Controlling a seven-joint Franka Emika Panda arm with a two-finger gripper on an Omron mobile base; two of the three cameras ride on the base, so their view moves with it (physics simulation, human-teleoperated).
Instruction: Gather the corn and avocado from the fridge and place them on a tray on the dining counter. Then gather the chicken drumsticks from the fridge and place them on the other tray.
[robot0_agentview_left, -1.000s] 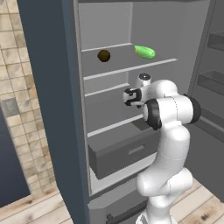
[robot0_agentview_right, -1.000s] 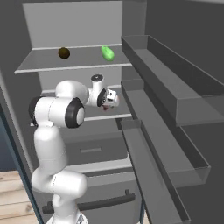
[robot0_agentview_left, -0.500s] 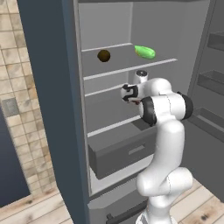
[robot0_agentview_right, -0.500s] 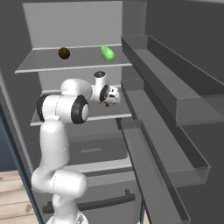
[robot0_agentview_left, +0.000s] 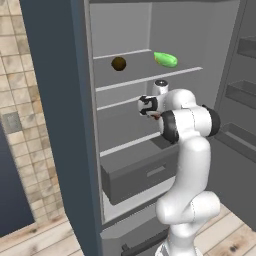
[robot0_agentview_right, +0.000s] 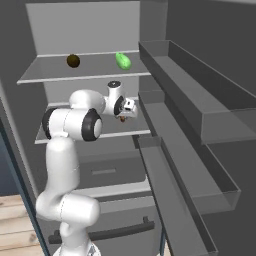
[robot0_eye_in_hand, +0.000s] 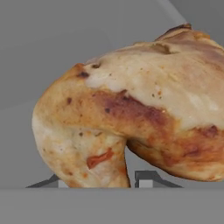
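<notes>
**Hand view: gripper at a drumstick on the middle fridge shelf**

Hand view has a browned chicken drumstick (robot0_eye_in_hand: 131, 113) pressed close to the lens, with the two finger tips rising just under it. Whether the jaws have clamped it or only bracket it, I cannot tell; the contact points are hidden by the meat.

Left base view: gripper (robot0_agentview_left: 148, 106) reaches into the open fridge (robot0_agentview_left: 125, 30) over the middle shelf (robot0_agentview_left: 127, 144), a reddish bit of the drumstick just showing beside it. On the shelf above, a dark round avocado (robot0_agentview_left: 118, 63) and a green item (robot0_agentview_left: 165, 59), possibly the corn in husk, lie well apart.

Step in hand, by my reading: grasping a drumstick, with the upper-shelf produce not yet collected.

Next move calls for a confirmed hold, then a lift clear of the shelf and a straight withdrawal past the door bins (robot0_agentview_right: 200, 110).
</notes>
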